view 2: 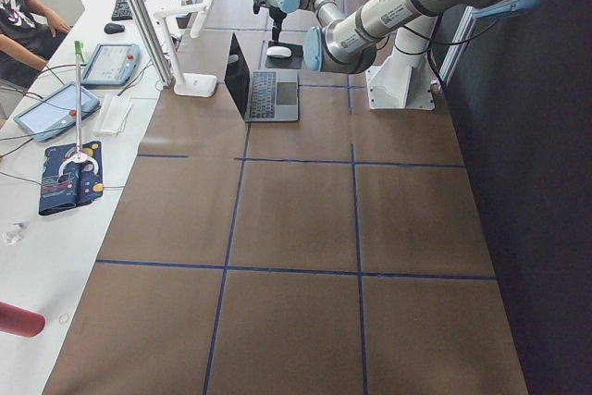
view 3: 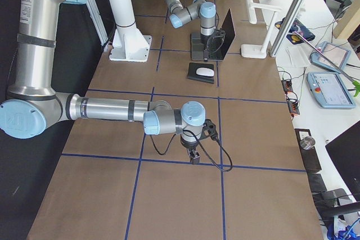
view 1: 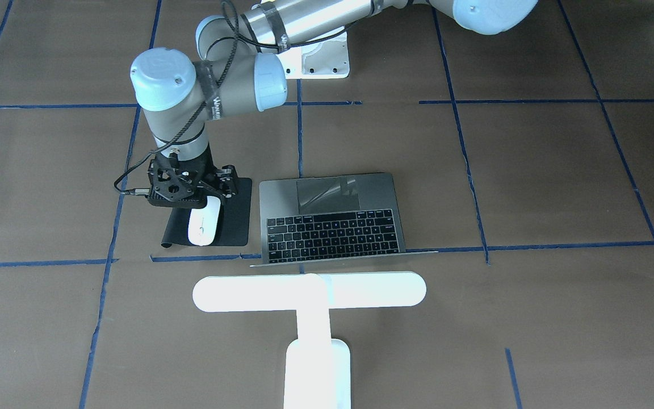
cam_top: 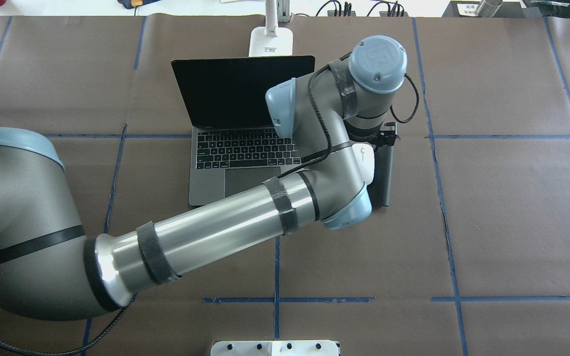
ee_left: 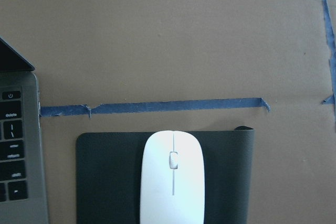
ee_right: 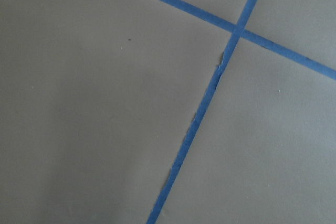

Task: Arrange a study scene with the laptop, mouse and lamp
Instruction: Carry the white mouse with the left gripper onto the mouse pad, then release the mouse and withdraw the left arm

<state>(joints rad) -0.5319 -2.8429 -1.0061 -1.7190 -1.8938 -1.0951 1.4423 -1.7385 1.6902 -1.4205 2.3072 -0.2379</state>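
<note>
White mouse (ee_left: 172, 179) on black mat (ee_left: 107, 182); laptop (ee_left: 18, 150) key reads "delete".

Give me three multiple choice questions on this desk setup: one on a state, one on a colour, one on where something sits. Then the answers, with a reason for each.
1. The laptop is:
A. shut
B. open with a dark screen
C. open with a lit screen

2. The lamp is:
A. black
B. red
C. white

3. The mouse lies:
A. on the laptop's keys
B. on the black mat
C. on the lamp's base

Answers:
1 B: the overhead view shows the lid up and the screen black.
2 C: its bar, stem and base all show white in the front-facing view.
3 B: the left wrist view shows the mat spreading out on both sides of the mouse, beside the laptop.
</note>
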